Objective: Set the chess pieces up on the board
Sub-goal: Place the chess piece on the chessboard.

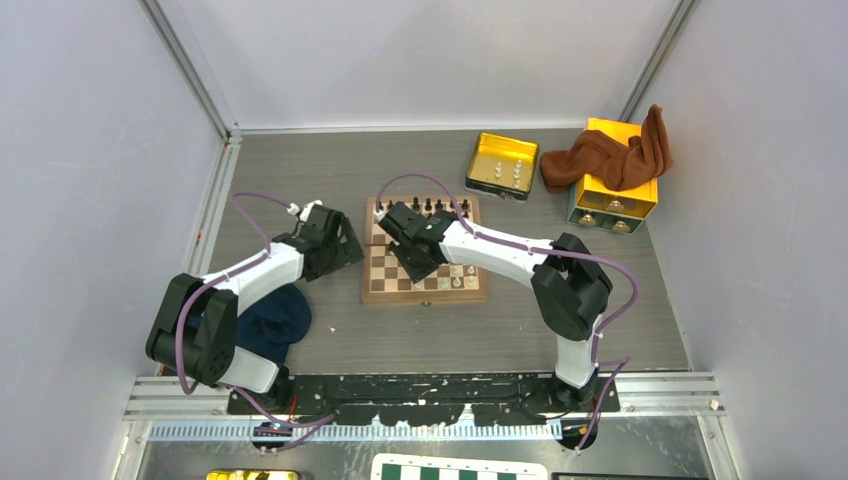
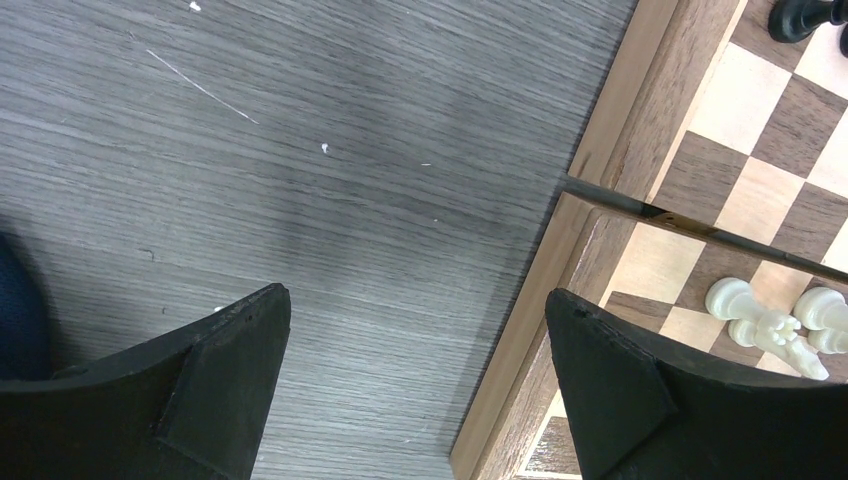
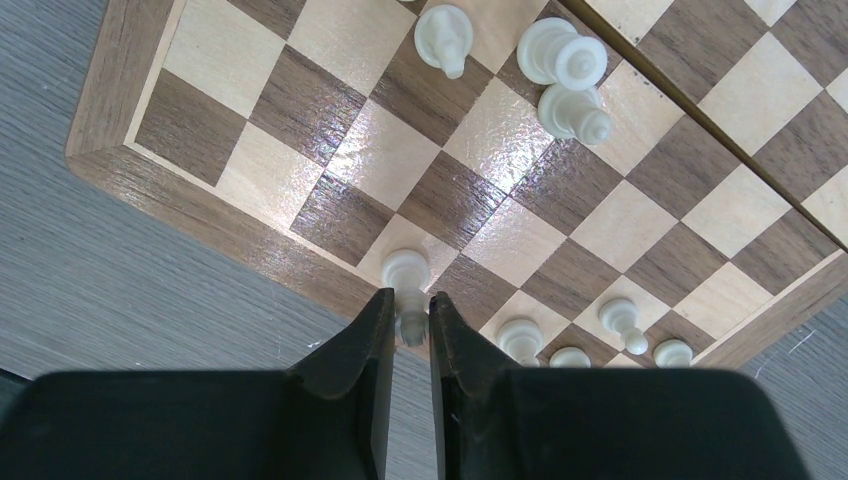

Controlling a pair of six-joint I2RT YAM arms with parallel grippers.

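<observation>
The wooden board (image 1: pixel 385 285) lies mid-table, with dark pieces (image 1: pixel 430 206) along its far row and white pieces (image 1: pixel 455 281) near its front right. My right gripper (image 3: pixel 411 300) is shut on a small white piece (image 3: pixel 406 270), whose base is over a light square at the board's (image 3: pixel 330 215) edge. More white pieces (image 3: pixel 575 110) stand further in, and a few (image 3: pixel 520 338) line the edge row beside my fingers. My left gripper (image 2: pixel 418 293) stands open and empty, over the bare table just left of the board. White pieces (image 2: pixel 765 320) show by its right finger.
A yellow tin tray (image 1: pixel 501 166) holding white pieces sits behind the board. At the back right, a yellow box (image 1: pixel 615 185) has a brown cloth (image 1: pixel 610 155) draped on it. A dark blue cloth (image 1: pixel 272 320) lies under the left arm. A green-and-white checkered board (image 1: pixel 460 470) is at the bottom edge.
</observation>
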